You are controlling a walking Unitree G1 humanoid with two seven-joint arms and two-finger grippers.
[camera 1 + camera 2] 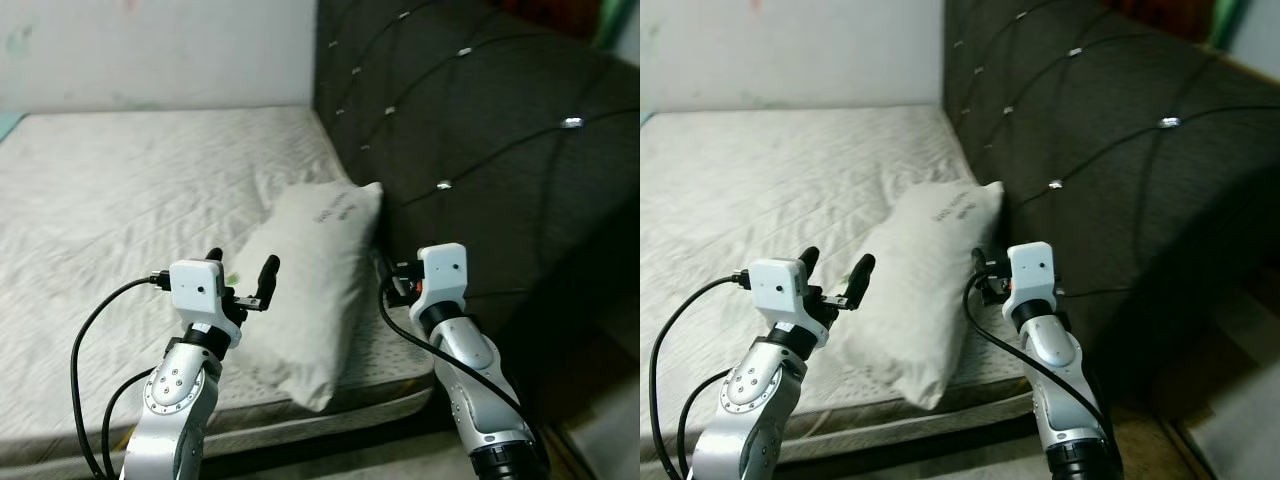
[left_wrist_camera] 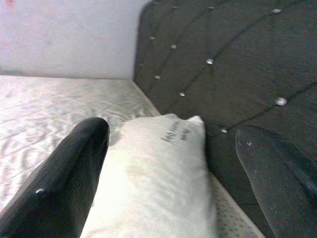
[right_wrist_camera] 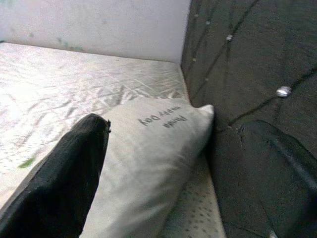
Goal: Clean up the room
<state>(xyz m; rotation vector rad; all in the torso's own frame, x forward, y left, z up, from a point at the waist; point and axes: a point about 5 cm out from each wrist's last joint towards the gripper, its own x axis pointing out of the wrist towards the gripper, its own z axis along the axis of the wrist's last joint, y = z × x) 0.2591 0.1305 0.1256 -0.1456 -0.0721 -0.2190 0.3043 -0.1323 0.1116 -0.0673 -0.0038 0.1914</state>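
Both grippers are up front, raised over the near edge of the bed. Left gripper [image 1: 243,272] has its two black fingers clearly spread apart with nothing between them, hovering just above the near side of the pillow [image 1: 305,290]. Right gripper [image 1: 385,278] sits in the gap beside the pillow's other edge, close to the headboard [image 1: 480,150]. From the head cameras its fingers are mostly tucked behind the wrist block, but its own wrist view shows the two fingers [image 3: 59,173] wide apart with the pillow showing between them, so it's open too and gripping nothing.

As for how far along the cleanup is, I'd say this is the very start of dealing with the pillow. It's lying flat-ish and slanted on the mattress [image 1: 120,200], its far corner pushed up against the headboard, near corner hanging a bit past the mattress edge. Neither gripper is touching it as far as I can make out. My guess is the job left is to grab it from both sides and set it straight at the head of the bed. Hard to say what else in the room needs tidying from here.

Counts:
- pillow: one, white with some small printed text
- mattress: one, bare and quilted, no sheet or blanket that I can see
- headboard: one, dark and tufted with shiny studs
- grippers: two, both empty
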